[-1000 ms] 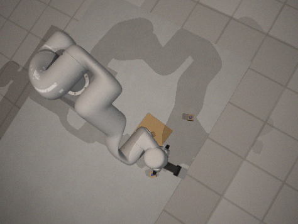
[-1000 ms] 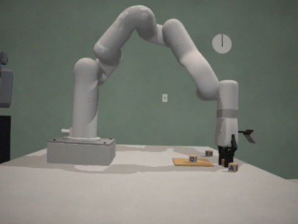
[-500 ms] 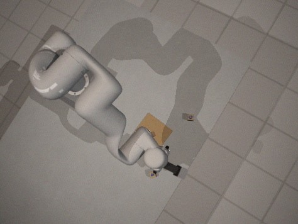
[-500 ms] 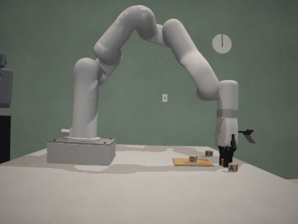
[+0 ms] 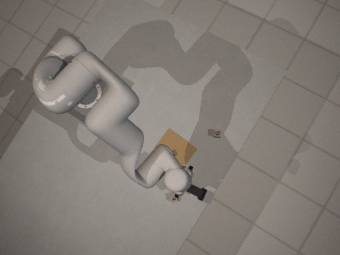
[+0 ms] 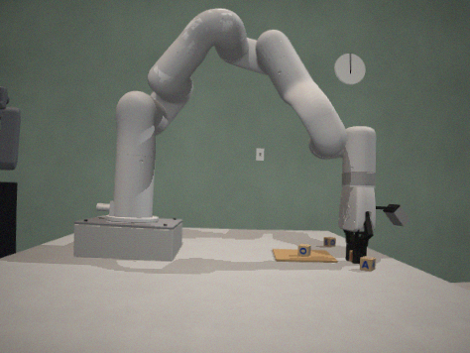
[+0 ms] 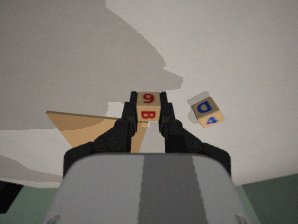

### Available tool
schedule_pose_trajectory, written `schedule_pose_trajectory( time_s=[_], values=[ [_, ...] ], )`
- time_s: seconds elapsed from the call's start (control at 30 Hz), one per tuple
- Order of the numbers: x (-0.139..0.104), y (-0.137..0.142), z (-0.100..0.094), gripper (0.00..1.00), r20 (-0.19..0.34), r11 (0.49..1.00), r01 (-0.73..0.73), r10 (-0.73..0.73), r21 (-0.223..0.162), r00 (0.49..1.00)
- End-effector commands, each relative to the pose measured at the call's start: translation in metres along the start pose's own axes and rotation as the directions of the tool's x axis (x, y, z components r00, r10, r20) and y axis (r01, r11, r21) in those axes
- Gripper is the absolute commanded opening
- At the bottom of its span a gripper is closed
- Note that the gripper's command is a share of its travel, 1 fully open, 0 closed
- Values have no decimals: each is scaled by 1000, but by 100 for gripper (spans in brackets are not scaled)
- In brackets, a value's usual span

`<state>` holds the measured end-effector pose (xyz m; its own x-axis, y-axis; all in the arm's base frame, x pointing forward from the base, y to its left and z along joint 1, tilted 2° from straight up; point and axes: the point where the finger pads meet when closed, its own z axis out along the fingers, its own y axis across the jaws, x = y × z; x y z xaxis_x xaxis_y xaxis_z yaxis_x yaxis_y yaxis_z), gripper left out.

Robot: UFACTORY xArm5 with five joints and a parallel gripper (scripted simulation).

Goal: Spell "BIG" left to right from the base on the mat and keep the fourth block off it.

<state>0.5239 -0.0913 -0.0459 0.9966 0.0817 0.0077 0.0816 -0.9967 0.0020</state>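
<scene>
My gripper [image 7: 148, 100] [image 6: 358, 249] is down at the table just off the mat's corner and shut on a wooden block [image 7: 148, 105] that shows a red B and a red 9. The tan mat [image 5: 185, 147] [image 6: 286, 255] [image 7: 75, 127] lies flat. A block [image 7: 205, 111] [image 5: 174, 198] [image 6: 367, 264] with a blue D and a 4 lies right beside the gripper, off the mat. A block [image 6: 304, 250] with a blue mark stands on the mat; the arm hides it in the overhead view. A block [image 5: 216, 133] [image 6: 329, 241] with a blue G lies off the mat, farther out.
The arm's base [image 6: 128, 238] stands on a grey plinth at the left. The table's edge [image 5: 229, 168] runs close behind the gripper and the G block. The arm [image 5: 158, 168] covers part of the mat from above.
</scene>
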Motion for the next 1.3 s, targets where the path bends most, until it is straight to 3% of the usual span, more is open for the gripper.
schedule_pose_trajectory(
  time_s=[0.0, 0.63, 0.87, 0.93, 1.13, 1.27],
  values=[
    [2, 0, -2, 21, -4, 1000, 0, 0, -1, 1000],
    [2, 0, -5, 21, -4, 1000, 0, 0, -1, 1000],
    [1, 1, -42, 21, -4, 1000, 0, 0, -1, 1000],
    [1, 1, -42, 21, -4, 1000, 0, 0, -1, 1000],
    [1, 2, -86, 21, -4, 1000, 0, 0, -1, 1000],
    [1, 3, -99, 21, -4, 1000, 0, 0, -1, 1000]
  ],
)
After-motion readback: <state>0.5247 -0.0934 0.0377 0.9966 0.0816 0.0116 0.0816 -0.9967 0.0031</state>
